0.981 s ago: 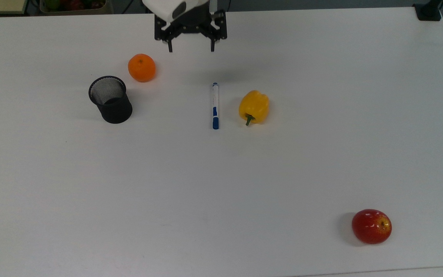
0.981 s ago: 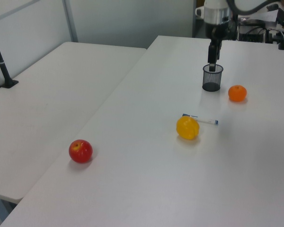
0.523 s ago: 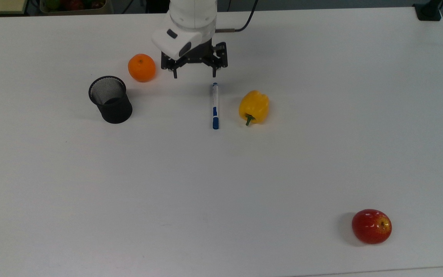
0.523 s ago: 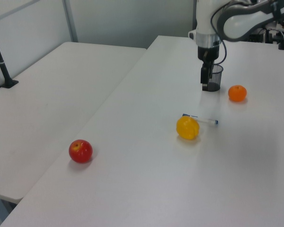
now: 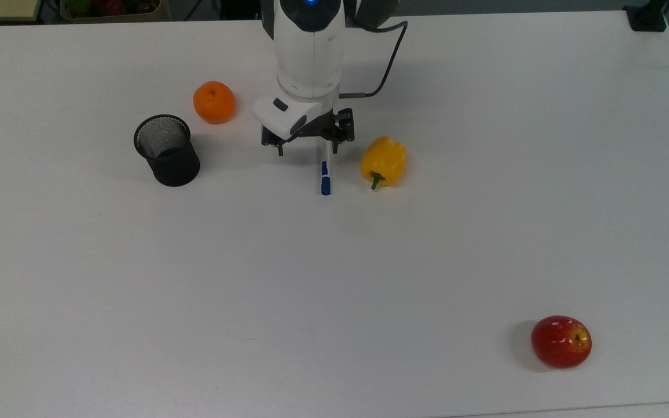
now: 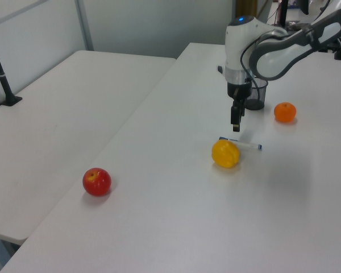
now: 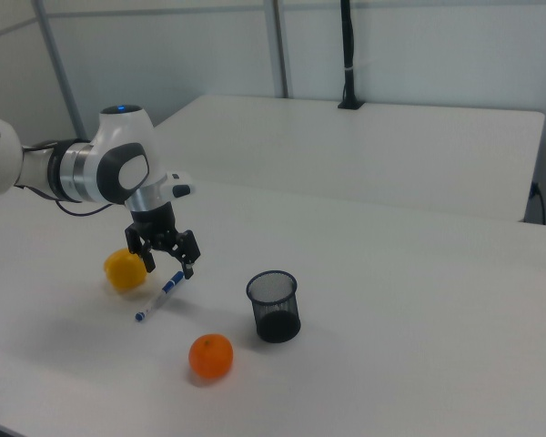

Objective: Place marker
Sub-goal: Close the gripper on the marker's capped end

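Note:
The marker [image 5: 325,174] lies flat on the white table [image 5: 334,278], white with a blue band and a blue cap at the end pointing to the top view's bottom. In the left view the marker [image 6: 244,144] rests just behind the yellow pepper. My gripper [image 5: 308,152] is open and hovers over the marker's far end, hiding it in the top view. The marker runs nearer the finger on the top view's right. In the left view the gripper [image 6: 235,124] hangs a little above the table. In the right view the gripper [image 7: 169,264] is over the marker [image 7: 160,296].
A yellow pepper [image 5: 384,161] lies close to the marker on the top view's right. A black mesh cup [image 5: 166,150] and an orange [image 5: 213,102] sit at the top view's left. A red apple [image 5: 561,341] rests far off near the front right.
The gripper has come down and toward the top view's bottom, from behind the marker to over its far end. It stayed open. The objects have not moved.

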{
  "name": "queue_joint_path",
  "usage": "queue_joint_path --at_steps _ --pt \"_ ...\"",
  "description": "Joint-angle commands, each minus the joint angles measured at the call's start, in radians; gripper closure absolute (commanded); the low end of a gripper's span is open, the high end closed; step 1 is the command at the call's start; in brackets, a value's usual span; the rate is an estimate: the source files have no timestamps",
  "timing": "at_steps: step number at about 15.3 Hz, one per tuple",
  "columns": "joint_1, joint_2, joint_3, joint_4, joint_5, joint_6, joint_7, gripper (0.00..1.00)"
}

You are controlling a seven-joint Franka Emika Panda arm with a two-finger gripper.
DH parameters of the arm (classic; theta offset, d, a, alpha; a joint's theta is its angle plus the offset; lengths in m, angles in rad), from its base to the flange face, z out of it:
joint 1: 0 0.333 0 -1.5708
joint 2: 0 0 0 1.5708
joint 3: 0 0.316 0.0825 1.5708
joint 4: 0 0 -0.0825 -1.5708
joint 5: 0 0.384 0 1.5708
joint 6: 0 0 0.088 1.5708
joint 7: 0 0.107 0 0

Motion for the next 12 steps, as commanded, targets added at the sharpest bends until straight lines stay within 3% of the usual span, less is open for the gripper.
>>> queue_joint_path --at_steps 1,7,8,12 --pt "0.026 0.028 -0.004 -0.004 -0.001 0.054 0.030 0.04" --pt "0.037 0.072 -0.004 0.002 -0.005 0.123 0.084 0.33" --pt "0.040 0.075 -0.004 0.002 -0.004 0.129 0.085 0.34" --pt "0.042 0.083 -0.004 0.002 -0.002 0.148 0.105 0.56"
